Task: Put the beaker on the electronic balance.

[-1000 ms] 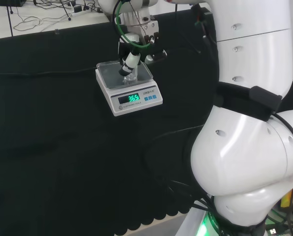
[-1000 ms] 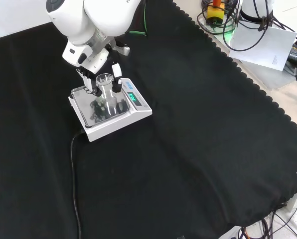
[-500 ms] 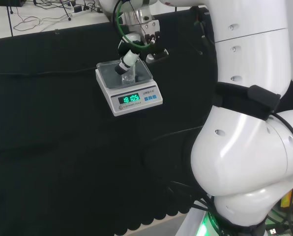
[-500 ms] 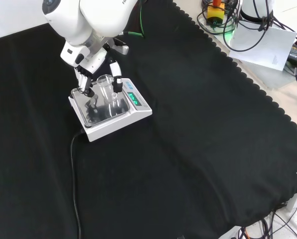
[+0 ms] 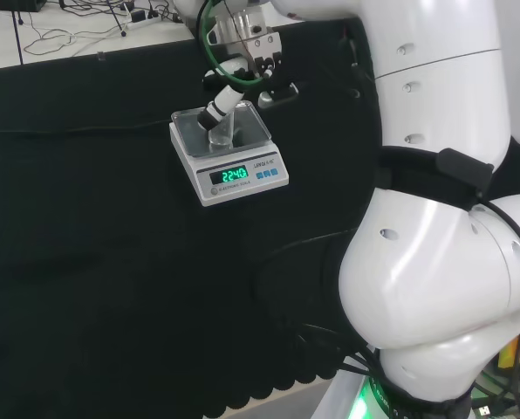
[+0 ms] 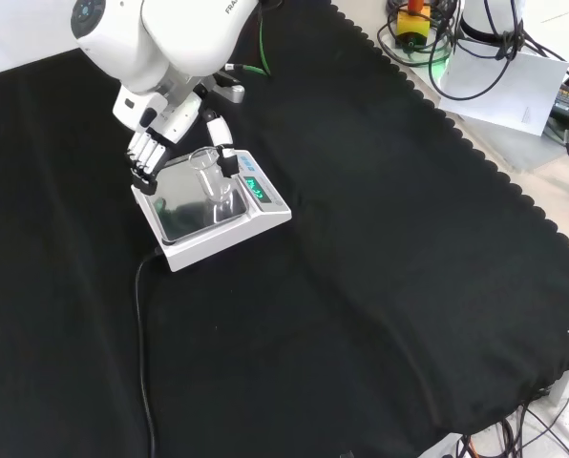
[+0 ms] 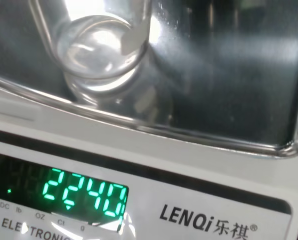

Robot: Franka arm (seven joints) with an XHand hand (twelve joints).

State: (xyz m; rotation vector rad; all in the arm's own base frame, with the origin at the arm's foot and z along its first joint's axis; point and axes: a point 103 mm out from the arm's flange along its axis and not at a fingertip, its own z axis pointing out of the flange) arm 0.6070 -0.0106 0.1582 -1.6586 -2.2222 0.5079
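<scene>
Beaker [image 6: 211,177]: clear glass, standing upright on the balance's steel pan, toward the pan's display side. Seen from the wrist view [image 7: 100,47], its round base rests flat on the metal, close to the pan's raised rim.
Balance [image 6: 265,218]: small white electronic one with a shiny square pan [image 6: 175,198] and a lit green display [image 5: 234,175]; it sits on the black cloth [image 6: 380,286], left of centre in the front view.
Hand [image 6: 149,153]: fingers straightened and spread, gripping nothing. In the front view the fingers [image 6: 141,164] hang over the pan's far left corner, apart from the glass, while the thumb [image 6: 222,153] sits just beside the beaker's rim on its right; I cannot tell whether it touches. In the head view the hand [image 5: 223,98] reaches down from above the balance's far edge.
Cable [image 6: 143,334]: thin black lead running from the balance's near corner down across the cloth toward the front edge.
Arm [image 5: 434,262]: its big white links stand along the right of the head view.
</scene>
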